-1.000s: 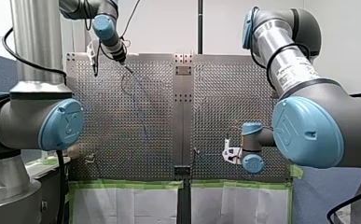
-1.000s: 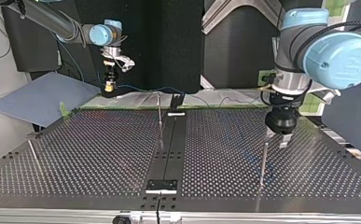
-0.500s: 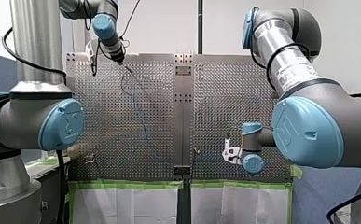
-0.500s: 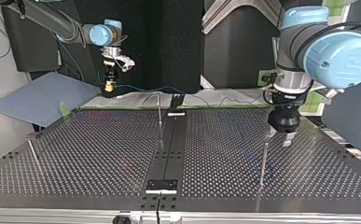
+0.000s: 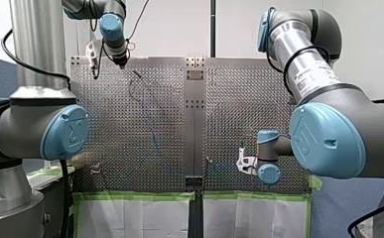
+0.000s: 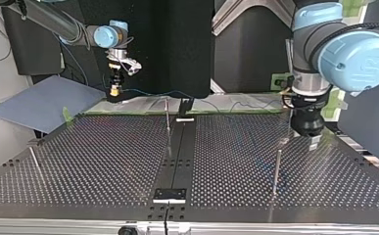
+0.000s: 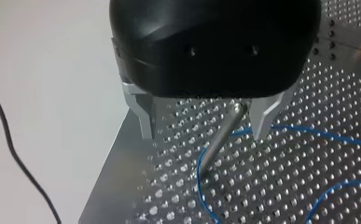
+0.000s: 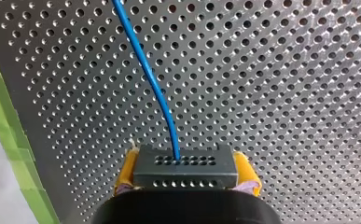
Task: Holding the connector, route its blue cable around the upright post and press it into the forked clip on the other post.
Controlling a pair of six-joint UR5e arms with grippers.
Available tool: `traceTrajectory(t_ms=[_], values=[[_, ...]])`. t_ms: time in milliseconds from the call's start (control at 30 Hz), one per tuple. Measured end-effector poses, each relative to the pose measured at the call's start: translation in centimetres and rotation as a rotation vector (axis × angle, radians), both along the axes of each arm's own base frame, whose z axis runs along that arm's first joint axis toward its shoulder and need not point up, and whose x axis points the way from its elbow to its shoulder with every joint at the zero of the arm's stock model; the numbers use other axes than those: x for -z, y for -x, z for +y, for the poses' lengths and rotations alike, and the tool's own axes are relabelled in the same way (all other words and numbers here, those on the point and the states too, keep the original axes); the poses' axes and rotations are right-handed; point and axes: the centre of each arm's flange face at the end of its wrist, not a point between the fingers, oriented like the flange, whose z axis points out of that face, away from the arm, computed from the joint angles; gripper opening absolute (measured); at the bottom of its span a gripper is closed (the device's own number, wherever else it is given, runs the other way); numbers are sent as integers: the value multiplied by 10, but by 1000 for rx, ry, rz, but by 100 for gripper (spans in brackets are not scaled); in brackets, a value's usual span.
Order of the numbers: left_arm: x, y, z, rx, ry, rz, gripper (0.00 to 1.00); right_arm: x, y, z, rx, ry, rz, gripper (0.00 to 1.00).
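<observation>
Connector retention is provided by the right gripper [image 8: 186,176], seen low at the near edge of the front view. The black rectangular multi-hole connector [image 8: 183,163] is clamped between the yellow pads [image 8: 126,173], the jaws being narrowed onto its two short sides. The thin blue cable [image 8: 152,84] leaves the connector face and is laid ahead of the gripper across the perforated metal table [image 8: 285,93].

Further out, the cable is carried toward the far edge of the table. There, in the left wrist view, it is curved around the foot of the slender upright metal post [image 7: 218,142], so the wrap is judged to be largely made. The left gripper [image 7: 204,135] is positioned over this post with its jaws spread wide and nothing held. The post top stands between the metal fingers [image 7: 143,116], nearer to one of them; contact cannot be confirmed.

The forked clip cannot be identified with certainty in any view, so seating is judged as not yet done.

The following hazards are to be noted. With too little tension, the loop may ride up and slip off the post top. With too much, the cable may be strained at the connector face, or the connector dragged askew in the pads. If the left gripper is moved sideways before being lifted, a finger may strike the post. A cable presented off-line to the fork is likely to lie beside the slot.
</observation>
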Motion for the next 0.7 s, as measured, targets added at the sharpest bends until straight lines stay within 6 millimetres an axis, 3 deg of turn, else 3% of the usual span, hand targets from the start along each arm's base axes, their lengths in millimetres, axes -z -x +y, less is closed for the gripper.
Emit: traceTrajectory(t_ms=[700], values=[[-2,1,-7,26,-4,-19,100,0,0,0,0,-1,0,2]])
